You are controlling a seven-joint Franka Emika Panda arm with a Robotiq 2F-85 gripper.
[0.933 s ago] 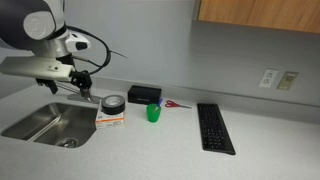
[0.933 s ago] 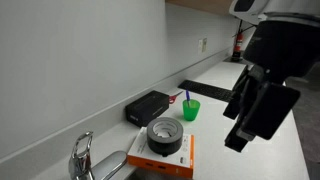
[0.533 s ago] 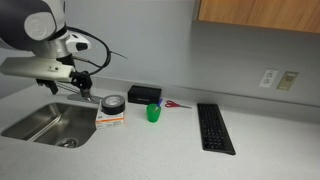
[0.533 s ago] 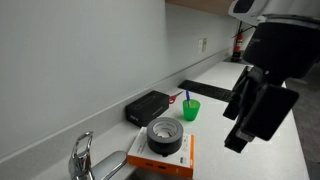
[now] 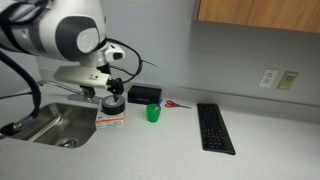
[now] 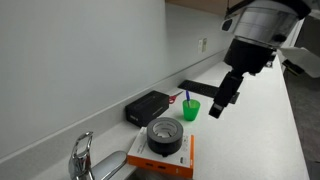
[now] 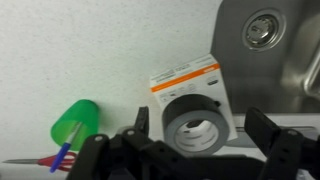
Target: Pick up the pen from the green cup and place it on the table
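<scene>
Pen point(image 6: 188, 104) not in hand. It stands in the green cup point(image 6: 190, 109), leaning on the rim, upper end sticking out. The wrist view agrees: a bluish shaft poking from the cup's mouth.

Jaws: spread wide, nothing held. In the wrist view the gripper point(image 7: 200, 124) hangs over the black tape roll point(image 7: 195, 126), which sits on an orange-and-white box point(image 7: 185, 78). The cup lies outside one finger, off to the side. In an exterior view the gripper is raised, near the cup but apart from it.

Risks, as judged from here:
- A straight descent would land on the tape roll, not the cup. A sideways shift has to come first.
- The pen is thin and tilted. Jaws this wide, closing low, could take in the cup rim too. The cup looks light, so it would likely tip, or lift along with the pen.
- An off-centre pinch on so slim a shaft may let it swivel or slip out.
- Red-handled scissors point(image 7: 40, 160) lie just beside the cup on the table point(image 7: 80, 50). A finger coming down on that side might strike them.
- The sink point(image 7: 275, 45) opens just beyond the box. A release near it could drop the pen into the basin rather than onto the counter.
</scene>
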